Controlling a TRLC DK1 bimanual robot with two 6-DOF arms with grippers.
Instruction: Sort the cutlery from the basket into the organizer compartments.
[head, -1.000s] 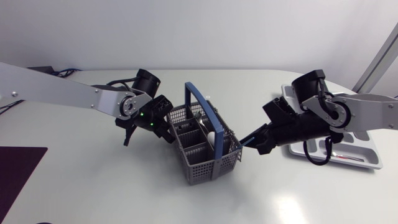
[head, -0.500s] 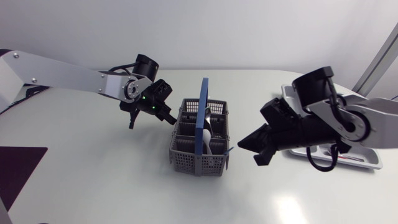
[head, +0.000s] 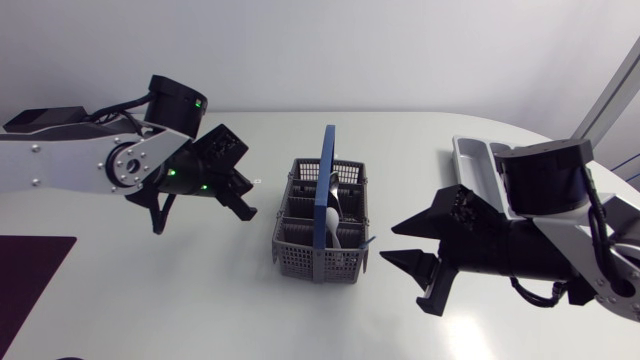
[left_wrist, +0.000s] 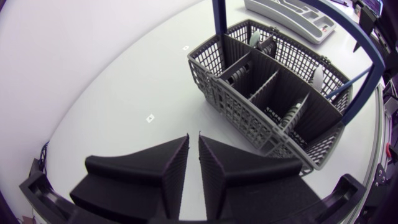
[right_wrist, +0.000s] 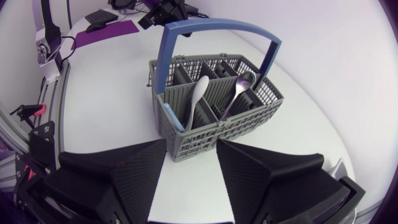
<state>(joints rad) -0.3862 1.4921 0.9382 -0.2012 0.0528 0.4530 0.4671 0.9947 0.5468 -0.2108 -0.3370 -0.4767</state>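
The basket (head: 300, 262) stood on the table (head: 150, 300) between the two grippers, its blue handle (head: 326, 190) upright across its middle. A white spoon (head: 329, 222) stood in one of its compartments on the right gripper's side. From the right wrist, that white spoon (right_wrist: 198, 94) stood bowl up against a divider. A metal spoon (right_wrist: 239, 87) leaned in the compartment beside it, under the handle (right_wrist: 217, 26). The right gripper (head: 390, 244) pointed at the basket from just beside it, without touching it, its fingers spread wide and holding nothing. In its own view the basket (right_wrist: 205, 134) stood straight ahead of the right gripper (right_wrist: 191, 146), with the near wall just past the fingertips. The left gripper (head: 243, 198) was near the basket's opposite side but clearly apart from it. Its fingers were drawn almost together, leaving only a thin slit with nothing in it. From the left wrist, the basket (left_wrist: 249, 118) stood ahead of the left gripper (left_wrist: 193, 138) and off to one side, with bare table between them. The organizer (head: 475, 160) lay behind the right gripper, largely hidden by the right arm (head: 560, 250). From the left wrist, the organizer (left_wrist: 292, 11) showed beyond the basket, well away from the left gripper.
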